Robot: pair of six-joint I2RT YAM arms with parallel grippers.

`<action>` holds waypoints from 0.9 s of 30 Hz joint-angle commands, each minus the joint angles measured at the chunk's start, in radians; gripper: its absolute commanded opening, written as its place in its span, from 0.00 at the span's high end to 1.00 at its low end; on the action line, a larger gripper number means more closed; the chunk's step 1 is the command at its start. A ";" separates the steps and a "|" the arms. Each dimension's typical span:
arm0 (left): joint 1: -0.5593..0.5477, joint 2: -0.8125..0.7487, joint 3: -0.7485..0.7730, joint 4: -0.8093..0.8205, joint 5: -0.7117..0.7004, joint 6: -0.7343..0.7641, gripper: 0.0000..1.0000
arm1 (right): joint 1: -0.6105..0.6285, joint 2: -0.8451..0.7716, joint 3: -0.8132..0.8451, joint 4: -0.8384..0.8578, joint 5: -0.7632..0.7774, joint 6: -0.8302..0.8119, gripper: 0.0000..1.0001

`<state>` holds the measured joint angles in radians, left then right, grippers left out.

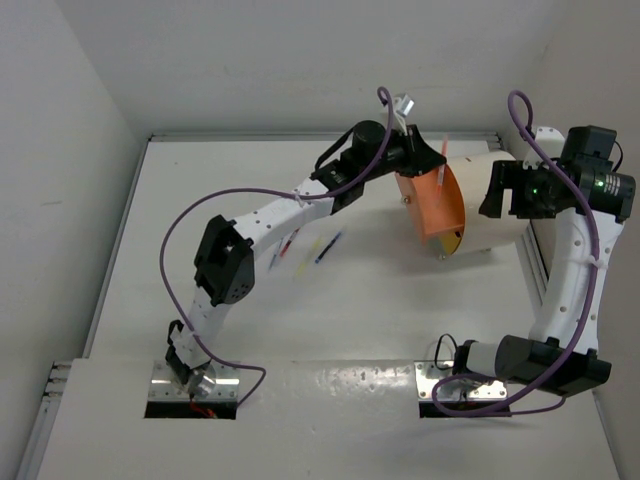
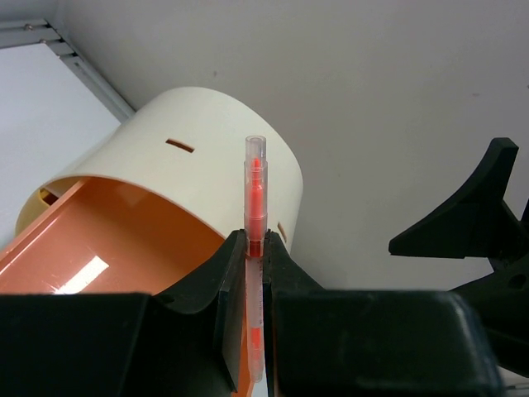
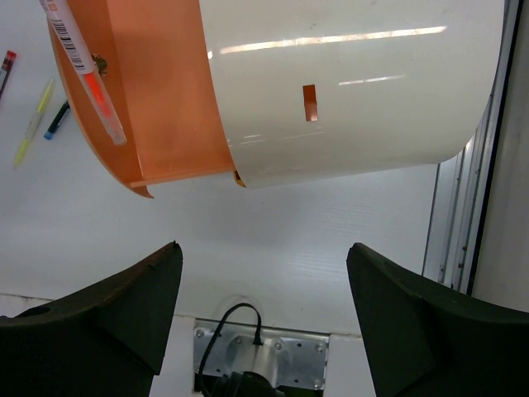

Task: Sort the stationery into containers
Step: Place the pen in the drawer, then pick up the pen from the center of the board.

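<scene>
Pen in hand: an orange-red pen (image 2: pixel 256 198) stands upright, clamped at mid-barrel by the left gripper (image 2: pixel 256 248), whose black fingers (image 2: pixel 207 281) are pressed together on it.
Pen position: in the air near the far right corner of the table (image 1: pixel 350 320), over the open orange drawer (image 2: pixel 99 240). The right wrist view shows its lower end hanging in front of the drawer.
Pen build: a thin, straight tube with a clear plastic barrel, an orange-red core inside and a barcode label near one end.
Pen handling: it is likely very light, stiff and smooth. It could swivel or slide in a loose pinch, so a hold at mid-barrel suits it.
Container: a cream drum container (image 3: pixel 347 83) lies on its side by the table's right edge. It is glossy hard plastic with small rectangular slots (image 3: pixel 308 103).
Drawer: flat-floored glossy orange plastic, slid out toward the middle of the table.
Container handling: it looks rigid and bulky, and it may roll or shift if bumped.
Right gripper: the right gripper (image 3: pixel 263 256) holds nothing, its fingers spread wide beside the drum's curved wall.
Loose pens: loose pens (image 1: pixel 308 248) in yellow, blue and red lie flat near the table's middle, beside the left arm.
</scene>
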<state>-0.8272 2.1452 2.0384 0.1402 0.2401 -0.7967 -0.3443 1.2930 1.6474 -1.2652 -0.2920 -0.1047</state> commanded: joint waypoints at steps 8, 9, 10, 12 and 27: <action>-0.023 -0.004 -0.009 -0.016 0.022 0.027 0.70 | -0.001 -0.001 0.009 0.020 -0.015 0.003 0.21; -0.024 -0.007 -0.007 -0.020 0.024 0.036 0.59 | -0.001 -0.001 0.009 0.023 -0.015 0.007 0.21; -0.023 -0.010 -0.007 -0.021 0.024 0.039 0.52 | -0.001 -0.001 0.008 0.023 -0.015 0.005 0.21; -0.018 -0.014 0.000 -0.022 0.016 0.057 0.24 | -0.001 -0.001 0.011 0.018 -0.018 0.005 0.21; 0.123 -0.430 -0.189 -0.626 -0.122 0.753 0.34 | -0.001 -0.018 0.008 0.030 -0.033 0.007 0.21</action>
<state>-0.6868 1.8370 1.9377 -0.2768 0.1886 -0.3305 -0.3443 1.2903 1.6474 -1.2640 -0.3000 -0.1043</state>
